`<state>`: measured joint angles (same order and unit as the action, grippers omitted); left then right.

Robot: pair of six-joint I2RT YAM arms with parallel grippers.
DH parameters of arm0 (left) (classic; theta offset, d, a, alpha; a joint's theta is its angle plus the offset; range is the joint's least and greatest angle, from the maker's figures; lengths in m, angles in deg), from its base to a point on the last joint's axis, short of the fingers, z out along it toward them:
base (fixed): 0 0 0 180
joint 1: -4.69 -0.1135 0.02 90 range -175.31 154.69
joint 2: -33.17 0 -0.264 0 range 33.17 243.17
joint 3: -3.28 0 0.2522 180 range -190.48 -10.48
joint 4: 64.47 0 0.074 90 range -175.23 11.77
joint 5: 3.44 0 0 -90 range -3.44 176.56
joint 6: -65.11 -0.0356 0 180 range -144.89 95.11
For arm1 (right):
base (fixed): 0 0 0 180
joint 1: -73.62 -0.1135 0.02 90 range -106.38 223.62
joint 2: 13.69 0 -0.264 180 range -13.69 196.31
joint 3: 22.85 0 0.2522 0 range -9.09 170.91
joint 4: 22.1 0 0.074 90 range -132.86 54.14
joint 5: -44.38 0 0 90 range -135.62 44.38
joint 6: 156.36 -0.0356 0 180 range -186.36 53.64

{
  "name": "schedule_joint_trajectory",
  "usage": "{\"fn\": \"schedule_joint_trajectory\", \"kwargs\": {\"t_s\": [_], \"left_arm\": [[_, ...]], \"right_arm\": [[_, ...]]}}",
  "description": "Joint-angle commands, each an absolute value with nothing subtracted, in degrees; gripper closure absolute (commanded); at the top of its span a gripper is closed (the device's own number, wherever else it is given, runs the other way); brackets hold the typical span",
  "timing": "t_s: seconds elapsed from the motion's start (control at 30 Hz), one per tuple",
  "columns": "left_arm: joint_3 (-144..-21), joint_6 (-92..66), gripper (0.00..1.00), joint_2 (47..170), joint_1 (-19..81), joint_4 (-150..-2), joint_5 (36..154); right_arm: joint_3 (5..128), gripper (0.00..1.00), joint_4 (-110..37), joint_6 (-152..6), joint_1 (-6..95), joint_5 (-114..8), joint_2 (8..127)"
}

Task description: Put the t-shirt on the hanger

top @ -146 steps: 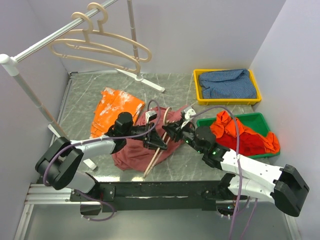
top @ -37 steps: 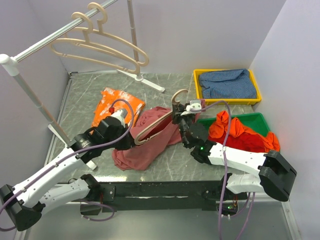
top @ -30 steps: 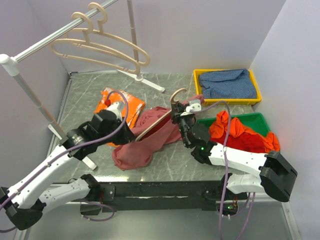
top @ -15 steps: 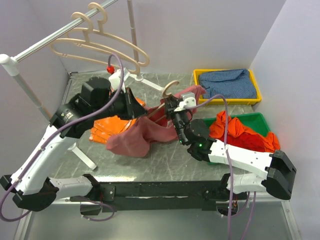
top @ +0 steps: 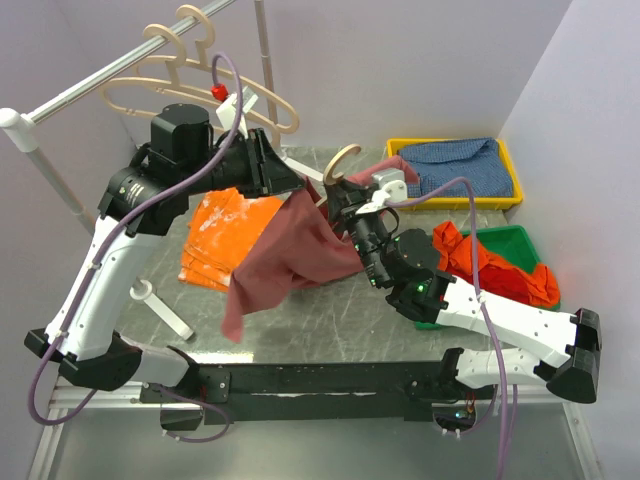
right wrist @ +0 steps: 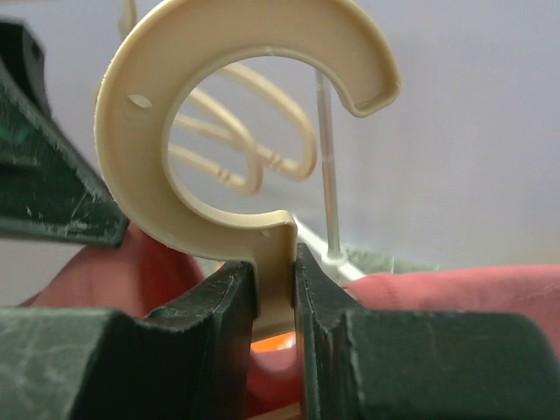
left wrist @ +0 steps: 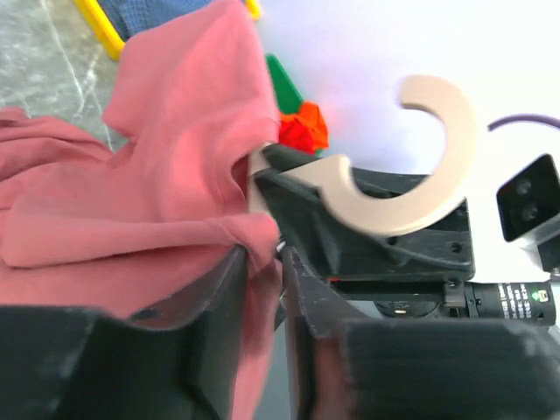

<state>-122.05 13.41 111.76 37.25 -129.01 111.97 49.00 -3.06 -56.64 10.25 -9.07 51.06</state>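
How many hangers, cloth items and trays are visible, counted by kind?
Hangers: 3 (held hanger, two hangers on the rail)
Cloth items: 4 (t-shirt, orange cloth, blue cloth, red-orange garment)
Trays: 2 (yellow tray, green tray)
Total: 9

hanger [right wrist: 131, 140] shoulders, lower bar hidden (under t-shirt [top: 290, 250])
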Motion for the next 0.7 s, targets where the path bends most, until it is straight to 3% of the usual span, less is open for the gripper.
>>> {"fn": "schedule_joint_trajectory", "kwargs": {"t_s": [0.0, 0.1, 0.13, 0.17, 0.37, 0.47, 0.57, 0.67], "left_arm": [[-120.95, 12.03, 0.60, 111.22, 35.72, -124.63, 118.54], [-124.11, 11.58, 0.50, 108.94, 32.56, -120.17, 121.09], [-124.47, 11.32, 0.30, 106.24, 31.86, -118.06, 120.58], [-124.21, 10.88, 0.04, 104.73, 31.59, -115.87, 120.22], [-127.20, 10.78, 0.04, 101.21, 28.95, -110.49, 114.52], [-120.19, 14.30, 0.04, 95.77, 28.86, -105.49, 104.95], [-114.37, 14.92, 0.04, 91.54, 28.78, -101.25, 104.13], [-116.56, 13.87, 0.04, 92.41, 28.78, -105.37, 105.63]], "right_arm": [[54.44, 1.00, -8.69, -59.59, 9.37, -11.60, 48.20], [60.50, 1.00, -14.75, -59.07, 9.37, -14.85, 46.96], [62.00, 1.00, -17.81, -58.80, 9.37, -15.47, 46.70], [64.36, 1.00, -18.80, -58.89, 9.46, -16.78, 46.17], [76.65, 1.00, -27.15, -59.77, 9.46, -22.49, 46.95], [89.02, 1.00, -33.12, -59.94, 9.46, -24.87, 49.14], [95.66, 1.00, -35.51, -60.64, 9.46, -26.20, 49.24], [92.36, 1.00, -35.51, -61.96, 9.46, -26.37, 48.46]]}}
